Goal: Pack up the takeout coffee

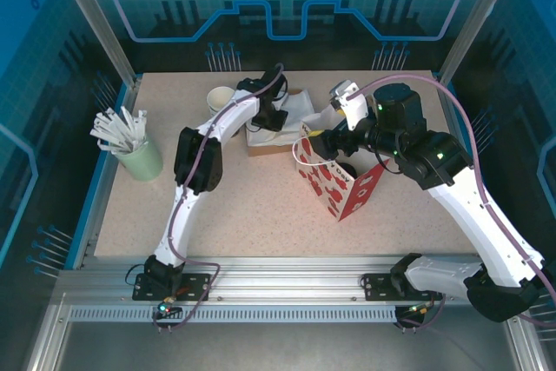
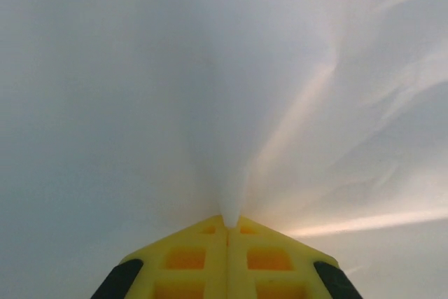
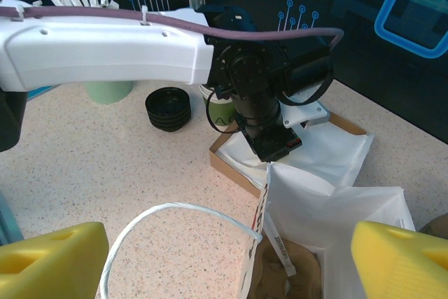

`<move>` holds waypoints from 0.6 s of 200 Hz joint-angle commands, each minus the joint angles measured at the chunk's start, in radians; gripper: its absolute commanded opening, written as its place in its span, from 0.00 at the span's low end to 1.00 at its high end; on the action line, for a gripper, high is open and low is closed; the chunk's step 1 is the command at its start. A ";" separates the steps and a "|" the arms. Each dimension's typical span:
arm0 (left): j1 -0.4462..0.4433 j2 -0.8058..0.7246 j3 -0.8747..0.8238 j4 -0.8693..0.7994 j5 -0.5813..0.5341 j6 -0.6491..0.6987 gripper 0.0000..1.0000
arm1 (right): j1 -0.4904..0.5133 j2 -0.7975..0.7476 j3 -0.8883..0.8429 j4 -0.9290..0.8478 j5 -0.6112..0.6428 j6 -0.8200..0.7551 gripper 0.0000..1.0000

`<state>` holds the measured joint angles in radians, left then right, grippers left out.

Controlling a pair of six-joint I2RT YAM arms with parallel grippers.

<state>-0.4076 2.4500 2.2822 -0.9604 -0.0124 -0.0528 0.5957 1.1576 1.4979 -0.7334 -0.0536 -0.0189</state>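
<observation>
Right gripper point(image 3: 225, 253), lower edge of its wrist view: the jaws stand wide apart on either side of the mouth of the red-and-white paper bag point(image 1: 330, 182), with nothing clamped between them. Something brown lies inside the bag; it cannot be identified.

Left gripper point(image 2: 227, 223), upper centre of the top view: the jaws are fully closed, pinching a fold of white paper sheet point(image 2: 210, 89) in the shallow brown box point(image 3: 234, 171) just behind the bag.

Takeout coffee: the green paper cup point(image 1: 221, 97) stands upright on the counter point(image 1: 261, 206), upper centre-left, near the box. It is unlidded and its white inside shows. A stack of black lids point(image 3: 168, 108) sits beside it. The cup is not yet packed.

Assessment: the step in hand appears to be drawing paper from the box. The sheet should be lifted straight up so that a single sheet comes free without dragging the box. The bag mouth should be kept spread and upright.

Far left: a mint cup point(image 1: 142, 161) of white sticks, well apart from the rest.

Surface: pale speckled counter with a metal rail along the near edge. Surroundings: aluminium posts and blue-lit patterned panels.
</observation>
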 commanded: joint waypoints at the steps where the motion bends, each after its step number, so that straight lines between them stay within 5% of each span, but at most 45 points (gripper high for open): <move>1: 0.013 -0.135 0.016 0.015 0.045 -0.022 0.00 | 0.011 -0.013 -0.001 -0.012 0.001 -0.010 0.91; 120: 0.070 -0.624 -0.350 0.384 0.170 -0.228 0.00 | -0.038 0.010 0.055 0.016 0.055 0.077 0.92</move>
<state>-0.3450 1.9888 2.0235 -0.7372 0.0959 -0.1787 0.5926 1.1637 1.5024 -0.7425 -0.0196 -0.0051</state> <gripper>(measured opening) 0.054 0.915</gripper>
